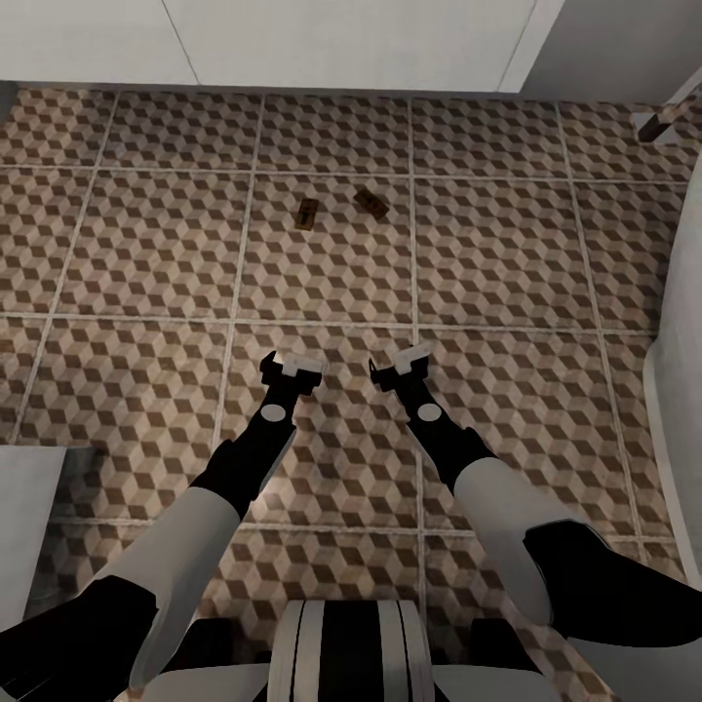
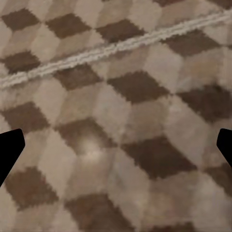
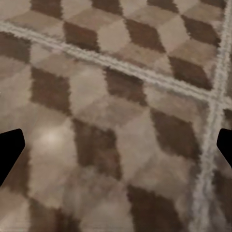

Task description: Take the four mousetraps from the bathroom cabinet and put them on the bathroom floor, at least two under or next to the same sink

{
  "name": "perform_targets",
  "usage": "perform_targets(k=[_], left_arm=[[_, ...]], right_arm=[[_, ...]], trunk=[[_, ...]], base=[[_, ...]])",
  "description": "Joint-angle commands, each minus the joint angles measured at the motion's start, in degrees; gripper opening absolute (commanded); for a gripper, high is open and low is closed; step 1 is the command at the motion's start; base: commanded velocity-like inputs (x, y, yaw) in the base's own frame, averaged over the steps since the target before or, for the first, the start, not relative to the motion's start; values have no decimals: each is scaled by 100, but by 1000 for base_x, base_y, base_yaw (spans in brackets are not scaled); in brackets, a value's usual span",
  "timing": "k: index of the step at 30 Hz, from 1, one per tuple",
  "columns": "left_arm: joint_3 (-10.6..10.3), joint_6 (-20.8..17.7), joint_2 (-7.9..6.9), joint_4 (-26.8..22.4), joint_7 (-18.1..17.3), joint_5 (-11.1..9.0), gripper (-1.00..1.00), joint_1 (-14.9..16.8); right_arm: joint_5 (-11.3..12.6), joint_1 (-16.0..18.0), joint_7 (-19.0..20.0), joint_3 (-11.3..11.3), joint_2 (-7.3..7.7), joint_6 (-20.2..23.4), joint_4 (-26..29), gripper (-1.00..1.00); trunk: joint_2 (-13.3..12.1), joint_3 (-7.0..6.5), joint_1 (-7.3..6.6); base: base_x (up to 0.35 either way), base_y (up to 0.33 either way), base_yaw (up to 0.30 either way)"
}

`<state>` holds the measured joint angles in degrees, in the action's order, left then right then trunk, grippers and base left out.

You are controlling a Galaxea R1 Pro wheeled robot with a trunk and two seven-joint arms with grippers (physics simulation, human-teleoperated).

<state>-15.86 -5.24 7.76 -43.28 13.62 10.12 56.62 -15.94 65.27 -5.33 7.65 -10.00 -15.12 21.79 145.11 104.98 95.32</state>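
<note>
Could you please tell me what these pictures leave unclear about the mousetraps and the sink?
- Two mousetraps on the bathroom floor, head view: too small to make out their wire parts.
- White unit along the top edge, head view: cut off, so whether it is the sink's vanity cannot be told.

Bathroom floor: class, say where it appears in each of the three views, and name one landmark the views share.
Head view: the bathroom floor spreads beneath both arms, with two mousetraps lying ahead.
Left wrist view: it lies beyond the open left claw, crossed by one grout line.
Right wrist view: it lies beyond the open right claw, where two lines meet.
Shared landmark: the pale grout.
</note>
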Motion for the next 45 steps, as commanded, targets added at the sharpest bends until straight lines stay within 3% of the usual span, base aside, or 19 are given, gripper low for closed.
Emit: perform_targets(k=[1,15,29,45], left_arm=[[-19,-47,-3,-12,35,60,100,1],[-28,-55,-12,-275,89,89,100,-2],[-31,-56,-6,-452,718,60,100,-35],[-34,-56,-12,-569,791,62,100,-65]], right_arm=[[-58,3,-56,17,0,-4,-8,100],[-58,3,-56,25,0,0,-8,100],[-66,3,-56,26,0,0,-8,100],[-67,3,-56,26,0,0,-8,100]], trunk=[[1,3,-1],[1,3,-1],[1,3,-1],[1,3,-1]], base=[[-15,0,0],[-4,0,0],[0,0,0],[0,0,0]])
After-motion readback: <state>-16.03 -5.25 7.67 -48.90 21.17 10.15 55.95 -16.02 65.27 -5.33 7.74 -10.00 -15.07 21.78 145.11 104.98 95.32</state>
